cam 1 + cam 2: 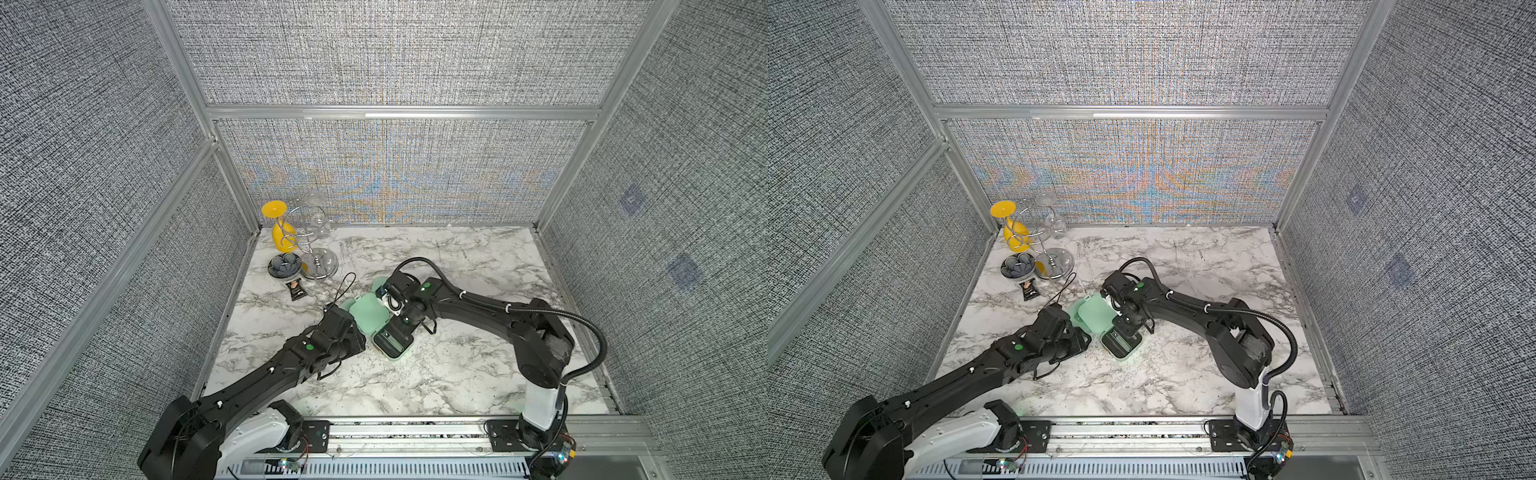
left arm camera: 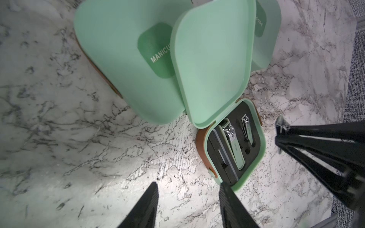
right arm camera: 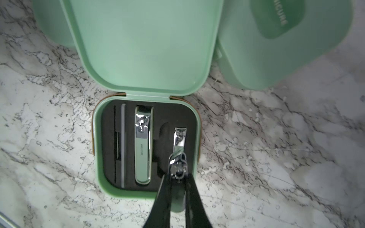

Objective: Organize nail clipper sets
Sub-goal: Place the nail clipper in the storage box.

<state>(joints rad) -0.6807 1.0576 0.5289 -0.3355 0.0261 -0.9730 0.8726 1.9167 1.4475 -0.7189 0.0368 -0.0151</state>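
Right wrist view: right tool (image 3: pixel 177 175) pinches a shiny piece (image 3: pixel 176 163), prob. a clipper, seen end-on, above the open case (image 3: pixel 97 150). I'd line it w/ the empty slot (image 3: pixel 164 134) just ahead, lower flat, and release once seated, w/o nudging the small clipper (image 3: pixel 179 138) alongside. Left tool (image 2: pixel 189 205) spread, empty. Count: 3 cases, incl. 2 shut cases (image 3: pixel 276 49); 2 seated clippers, 1 file (image 3: pixel 123 146).

1. Walls: grey woven-fabric panels (image 1: pixel 395 54) on 3 sides, i.e. back + both flanks.
2. Silver aluminium frame rails (image 1: pixel 399 112) split the panels into upper/lower sections, w/ uprights at the back corners.
3. Lower back panel shows a rainbow moiré shimmer (image 1: pixel 386 187).
4. White marble-pattern counter w/ grey veins (image 1: pixel 457 374) spans wall to wall.
5. Slotted aluminium rail (image 1: pixel 415 432) runs along the counter's near edge.
6. Light: bright patch on the counter in left wrist view, dimmer twd the edges.
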